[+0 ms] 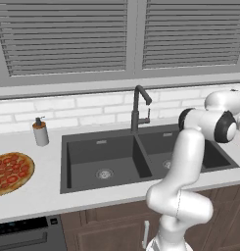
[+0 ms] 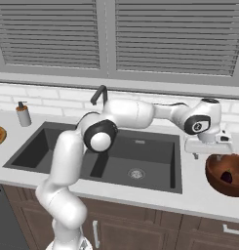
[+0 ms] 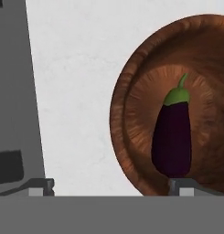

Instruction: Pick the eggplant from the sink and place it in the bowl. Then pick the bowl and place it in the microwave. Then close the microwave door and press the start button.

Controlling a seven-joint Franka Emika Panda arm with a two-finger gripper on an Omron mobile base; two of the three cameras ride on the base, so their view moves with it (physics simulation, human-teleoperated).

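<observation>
The dark purple eggplant with its green stem lies inside the reddish-brown wooden bowl, which stands on the white counter right of the sink. From the right base view the eggplant shows as a dark spot low in the bowl. My gripper hangs open just above the bowl's sink-side rim with nothing between its fingers; one fingertip is over the eggplant's end, the other over the counter. My gripper is above and left of the bowl. The microwave is out of view.
A tall dark faucet rises behind the sink. A soap dispenser and a pizza sit on the counter to the left. Window blinds and a tiled wall close the back. A dark appliance top shows at lower left.
</observation>
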